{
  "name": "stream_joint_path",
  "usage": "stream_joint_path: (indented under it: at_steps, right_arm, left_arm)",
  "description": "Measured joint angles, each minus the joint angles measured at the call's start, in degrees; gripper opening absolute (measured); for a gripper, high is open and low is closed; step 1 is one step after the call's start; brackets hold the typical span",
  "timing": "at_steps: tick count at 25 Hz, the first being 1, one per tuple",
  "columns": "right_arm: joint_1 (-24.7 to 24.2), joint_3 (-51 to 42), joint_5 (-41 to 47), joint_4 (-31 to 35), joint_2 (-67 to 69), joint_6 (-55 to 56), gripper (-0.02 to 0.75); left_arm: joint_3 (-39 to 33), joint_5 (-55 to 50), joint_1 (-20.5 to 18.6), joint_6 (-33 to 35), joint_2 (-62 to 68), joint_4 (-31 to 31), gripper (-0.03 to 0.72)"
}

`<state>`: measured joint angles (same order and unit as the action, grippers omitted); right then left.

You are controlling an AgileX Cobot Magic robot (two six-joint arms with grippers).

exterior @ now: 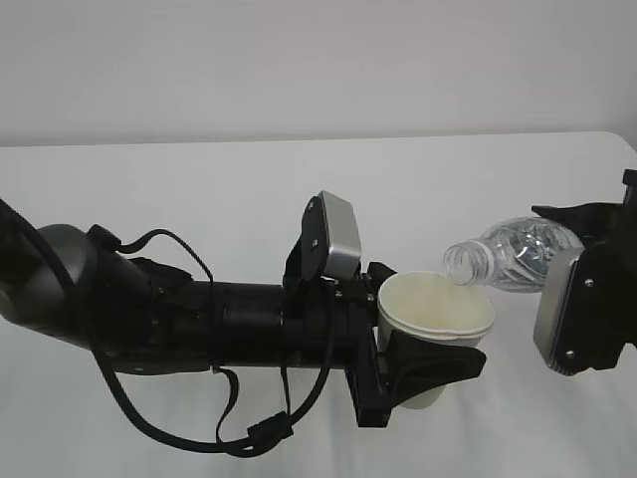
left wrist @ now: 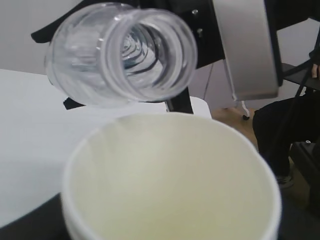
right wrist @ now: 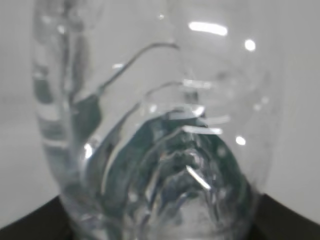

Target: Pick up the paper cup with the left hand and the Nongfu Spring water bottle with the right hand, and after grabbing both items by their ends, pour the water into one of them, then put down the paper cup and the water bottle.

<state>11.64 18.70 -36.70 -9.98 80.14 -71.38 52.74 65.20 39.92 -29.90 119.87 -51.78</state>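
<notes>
A plain white table [exterior: 199, 189] fills the exterior view, its far edge running straight across at about twelve o'clock where it meets a pale grey wall [exterior: 299, 60]; the top at nine o'clock and along the far side lies bare. From nine o'clock the left hand [exterior: 430, 360] reaches in toward the centre, its black jaws closed around the lower part of the paper cup [exterior: 435, 317], which it holds upright off the table with the mouth open upward. At about two o'clock from the cup, the water bottle [exterior: 513, 254] lies tilted nearly flat, its capless neck at the cup's far rim, just above it. The right hand [exterior: 597, 284] at three o'clock, close to the frame edge, holds the bottle by its base end. No stream of water can be made out. In the left wrist view a dark chair [left wrist: 295, 115] stands on the floor beyond the table's end.
</notes>
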Motion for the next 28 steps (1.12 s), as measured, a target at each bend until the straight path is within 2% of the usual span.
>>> stream_joint_path:
  at_steps: [28]
  right_arm:
    - [0.0,0.7,-2.1,0.3,0.0,-6.1,0.422]
  left_arm:
    - [0.0,0.3,0.0,0.0,0.0,-0.3,0.47]
